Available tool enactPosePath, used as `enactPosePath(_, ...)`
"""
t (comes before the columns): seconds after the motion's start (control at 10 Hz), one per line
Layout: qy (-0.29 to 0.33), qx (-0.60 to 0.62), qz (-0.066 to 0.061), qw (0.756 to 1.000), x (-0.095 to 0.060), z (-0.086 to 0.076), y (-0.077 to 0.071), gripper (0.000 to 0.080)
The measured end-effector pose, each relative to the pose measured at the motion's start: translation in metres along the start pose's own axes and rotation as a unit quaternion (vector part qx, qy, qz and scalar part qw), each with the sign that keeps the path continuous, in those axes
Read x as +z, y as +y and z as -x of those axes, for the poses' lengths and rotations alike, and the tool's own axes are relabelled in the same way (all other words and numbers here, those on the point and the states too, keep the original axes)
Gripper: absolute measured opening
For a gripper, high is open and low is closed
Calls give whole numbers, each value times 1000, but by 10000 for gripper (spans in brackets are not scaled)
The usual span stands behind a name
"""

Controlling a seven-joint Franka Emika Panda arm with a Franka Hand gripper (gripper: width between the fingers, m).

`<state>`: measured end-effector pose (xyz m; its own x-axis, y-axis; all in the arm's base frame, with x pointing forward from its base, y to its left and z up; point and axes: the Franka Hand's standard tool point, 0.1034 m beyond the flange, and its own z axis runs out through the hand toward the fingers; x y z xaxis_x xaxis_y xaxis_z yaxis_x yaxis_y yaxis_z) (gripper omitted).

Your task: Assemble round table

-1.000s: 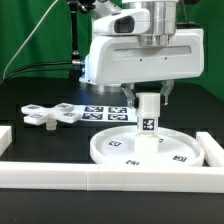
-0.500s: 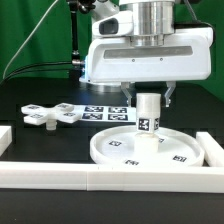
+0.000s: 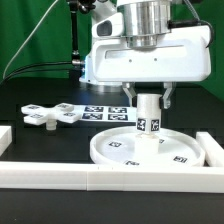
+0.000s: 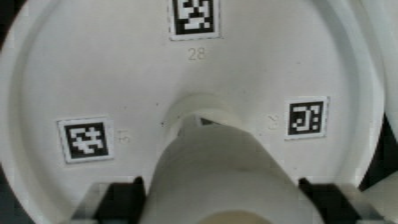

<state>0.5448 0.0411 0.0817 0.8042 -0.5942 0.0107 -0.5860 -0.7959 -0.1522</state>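
Note:
The large round rimmed disc (image 3: 145,147) lies flat on the black table. The short cylinder leg (image 3: 148,121) stands upright at its middle, a square tag on its side. My gripper (image 3: 147,96) comes straight down over the leg, its two fingers on either side of the leg's top, shut on it. In the wrist view the leg (image 4: 214,165) runs from between my black pads (image 4: 121,195) down to the disc's centre (image 4: 210,112), with tags on the disc (image 4: 89,139) around it. The flat cross-shaped piece (image 3: 47,113) lies on the table toward the exterior view's left.
The marker board (image 3: 104,113) lies behind the disc. Long white border bars run along the front (image 3: 100,176) and at the exterior view's right (image 3: 212,150); a short white block (image 3: 4,137) sits at the left. A green backdrop and cables stand behind.
The gripper has turned about its vertical axis with the leg in it; the leg's tag has shifted round. The disc and cross piece have not moved.

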Motion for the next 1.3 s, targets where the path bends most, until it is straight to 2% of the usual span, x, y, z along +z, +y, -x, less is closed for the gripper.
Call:
enactPosePath(0.3, -3, 95, -7, 995, 0, 0, 0, 407)
enactPosePath(0.5, -17, 212, -27, 977, 0, -1, 2, 407)
enactPosePath(0.6, -23, 268, -32, 963, 0, 1, 1, 407)
enactPosePath(0.9, -32, 394, -32, 918, 2, 6, -4, 407)
enactPosePath(1.0, -32, 402, -32, 915, 2, 6, -4, 407)
enactPosePath(1.1, -31, 387, -32, 921, 2, 6, -4, 407)
enactPosePath(1.2, -31, 376, -33, 926, 2, 6, -4, 491)
enactPosePath(1.3, -30, 352, -31, 935, 2, 5, -4, 491)
